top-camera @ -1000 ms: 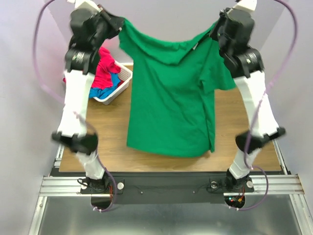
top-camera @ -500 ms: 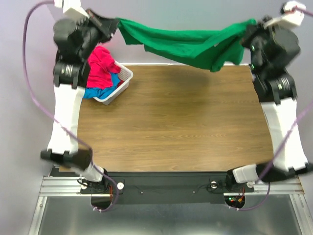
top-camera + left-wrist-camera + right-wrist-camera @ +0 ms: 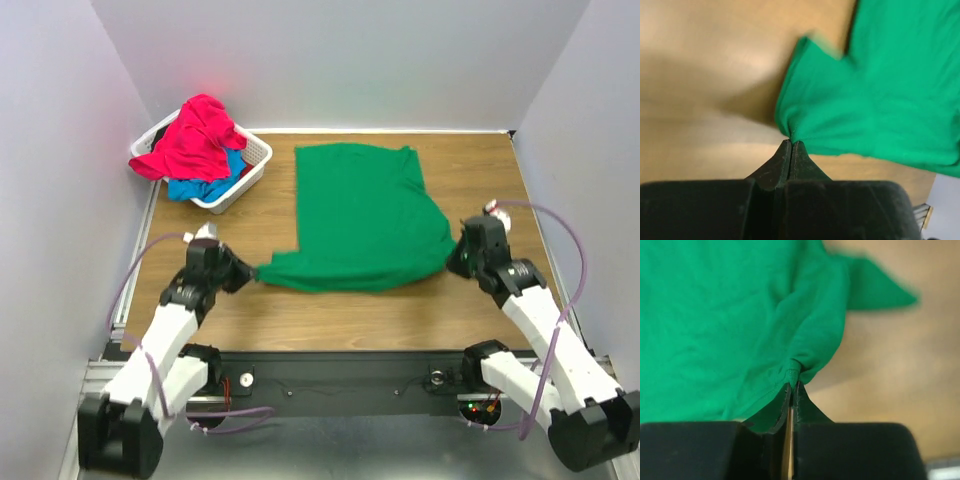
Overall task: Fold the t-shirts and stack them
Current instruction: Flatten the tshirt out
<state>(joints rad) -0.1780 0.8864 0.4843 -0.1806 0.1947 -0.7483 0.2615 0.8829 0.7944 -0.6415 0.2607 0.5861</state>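
The green t-shirt (image 3: 362, 215) lies spread on the wooden table (image 3: 340, 310), hem end far, shoulder end near. My left gripper (image 3: 250, 274) is shut on its near left corner, seen pinched in the left wrist view (image 3: 791, 140). My right gripper (image 3: 455, 258) is shut on its near right corner, cloth caught between the fingertips in the right wrist view (image 3: 792, 385). The shirt (image 3: 880, 100) fills the upper right of the left wrist view and the upper left (image 3: 730, 315) of the right wrist view. The pinkish-red t-shirt (image 3: 196, 135) and the blue t-shirt (image 3: 200, 187) lie heaped in the basket.
A white slotted basket (image 3: 252, 165) stands at the far left corner of the table. Grey walls close in the left, right and far sides. Both arms lie low over the near table edge, cables looping beside them.
Both arms have swung down from high at the back to low at the front, carrying the green t-shirt from hanging in the air to lying spread on the table.
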